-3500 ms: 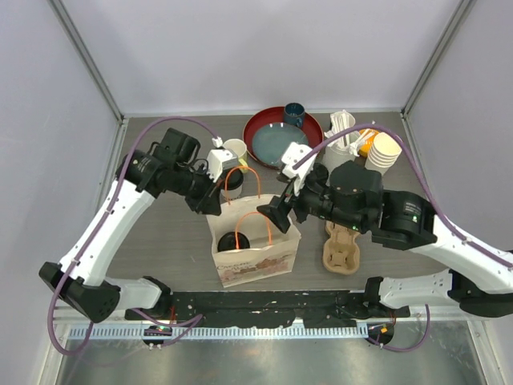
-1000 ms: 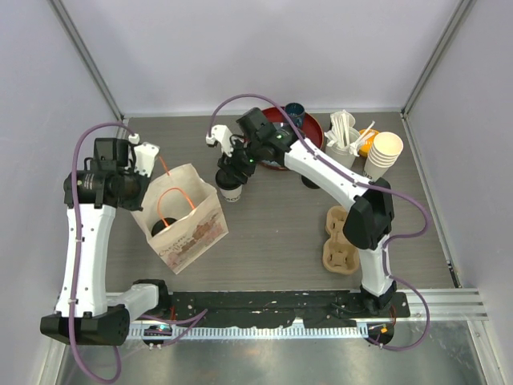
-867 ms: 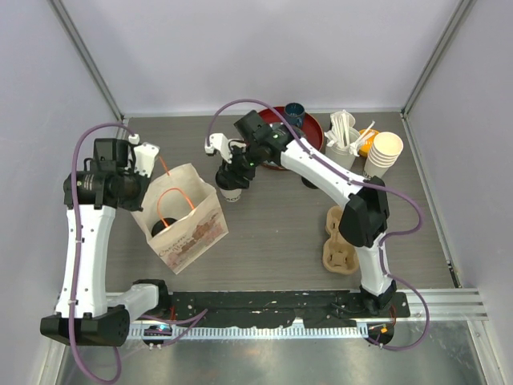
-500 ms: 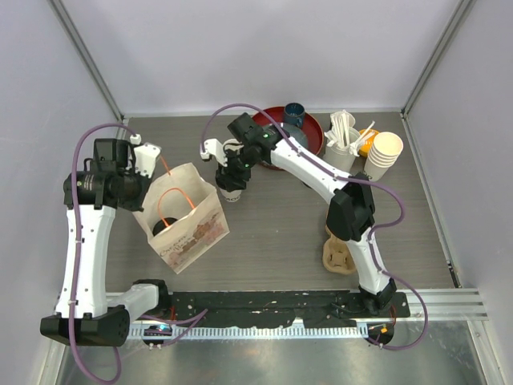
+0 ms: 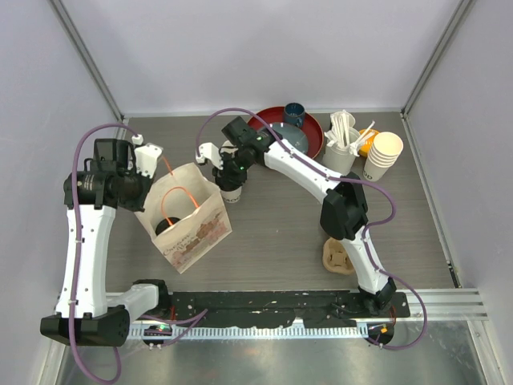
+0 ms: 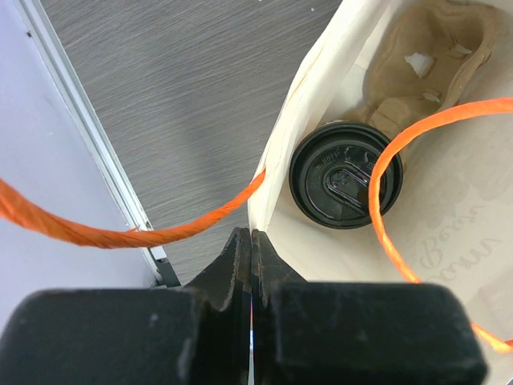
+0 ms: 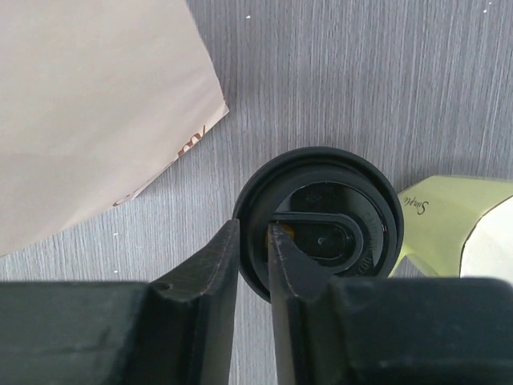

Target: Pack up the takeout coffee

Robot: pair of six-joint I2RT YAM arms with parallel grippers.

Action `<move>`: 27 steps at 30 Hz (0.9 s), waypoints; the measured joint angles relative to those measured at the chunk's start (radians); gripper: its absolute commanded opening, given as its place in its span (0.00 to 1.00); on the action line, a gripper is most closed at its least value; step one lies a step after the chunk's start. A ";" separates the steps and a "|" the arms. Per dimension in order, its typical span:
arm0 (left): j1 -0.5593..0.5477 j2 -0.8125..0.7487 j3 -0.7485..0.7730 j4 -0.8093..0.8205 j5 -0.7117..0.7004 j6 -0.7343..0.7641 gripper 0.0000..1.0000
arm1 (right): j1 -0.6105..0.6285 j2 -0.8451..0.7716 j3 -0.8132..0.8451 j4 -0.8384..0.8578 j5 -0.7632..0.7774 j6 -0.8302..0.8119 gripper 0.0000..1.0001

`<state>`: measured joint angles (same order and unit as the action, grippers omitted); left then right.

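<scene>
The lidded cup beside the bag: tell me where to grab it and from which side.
Take the lidded cup by its black lid's raised rim, from straight above. It stands upright, between the paper bag and the yellow mug, so its sides are crowded. The right claw pinches that rim on the bag side.

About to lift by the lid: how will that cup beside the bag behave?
The right gripper pinches only the lid at its rim, so it may pop off the cup under weight. The cup looks like paper, probably light and easily crushed.
</scene>
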<state>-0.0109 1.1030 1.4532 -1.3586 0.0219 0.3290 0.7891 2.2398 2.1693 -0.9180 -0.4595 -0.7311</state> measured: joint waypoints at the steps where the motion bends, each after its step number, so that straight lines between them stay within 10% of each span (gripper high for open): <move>1: 0.000 0.000 0.000 0.000 0.002 0.002 0.00 | 0.000 0.000 0.000 0.000 0.002 0.000 0.21; 11: 0.000 0.000 -0.001 0.000 0.053 0.024 0.00 | 0.000 -0.010 -0.019 0.012 0.013 0.023 0.01; 27: 0.000 0.019 0.003 0.007 0.210 0.078 0.00 | -0.006 -0.241 -0.266 0.088 0.173 0.238 0.01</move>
<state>-0.0109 1.1225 1.4563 -1.3518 0.2321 0.4072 0.7830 1.9984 1.9034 -0.8303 -0.2867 -0.4934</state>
